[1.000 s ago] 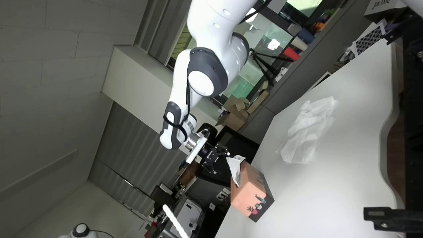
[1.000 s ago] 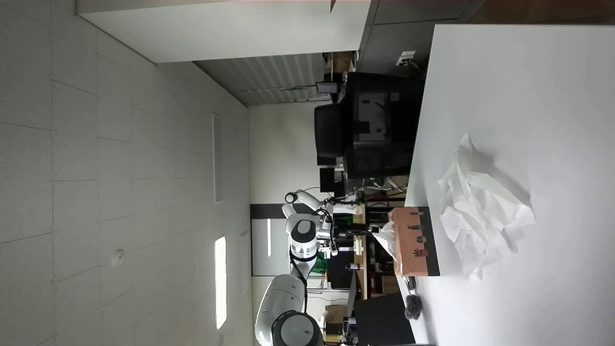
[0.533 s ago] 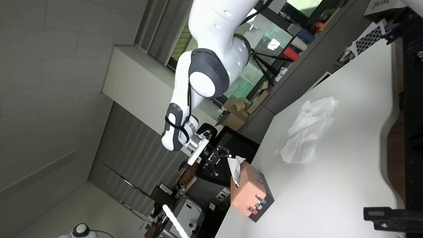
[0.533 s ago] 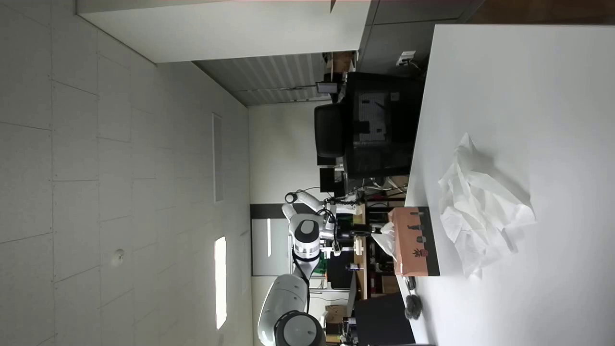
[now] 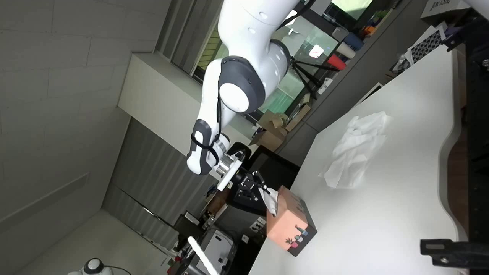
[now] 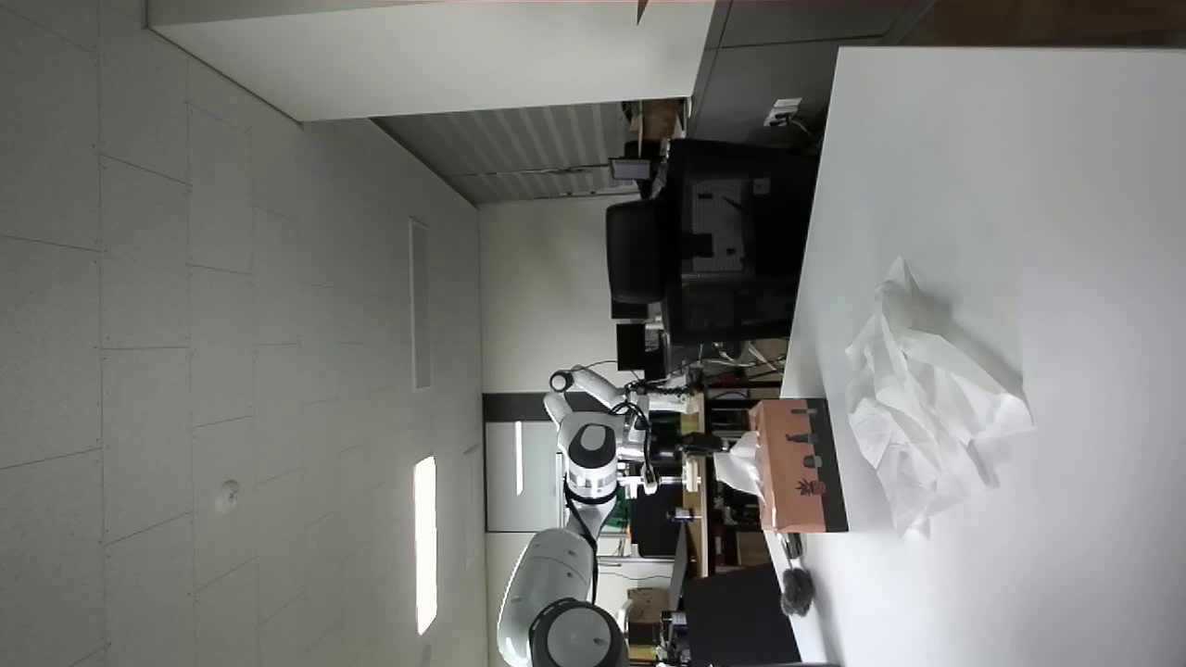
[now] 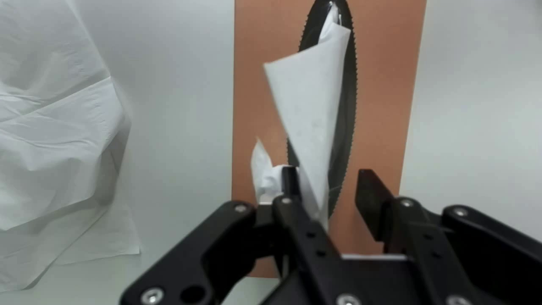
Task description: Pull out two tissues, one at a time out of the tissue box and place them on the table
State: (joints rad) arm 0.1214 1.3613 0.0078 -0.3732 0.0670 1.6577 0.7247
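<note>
The tissue box (image 5: 286, 225) rests on the white table (image 5: 382, 214), its slot facing my gripper (image 7: 328, 173). From that slot a white tissue (image 7: 311, 97) sticks out, still partly inside. In the wrist view my jaws are part-way together with a clear gap; the tissue lies between them against the left finger (image 7: 291, 184), and a crumpled bit shows on that finger's outer side. The right finger (image 7: 369, 203) stands apart from the tissue. Another tissue (image 6: 927, 398) lies crumpled flat on the table beside the box, visible in all views.
A black chair (image 6: 741, 241) stands beyond the table edge. A small grey fuzzy object (image 6: 797, 591) lies near the box. Dark equipment (image 5: 454, 252) borders the table in an exterior view.
The arm shifted slightly towards the box, then held. My jaws have come closer together around the tissue tuft, which has been pushed and bent. Box and loose tissue have not moved.
</note>
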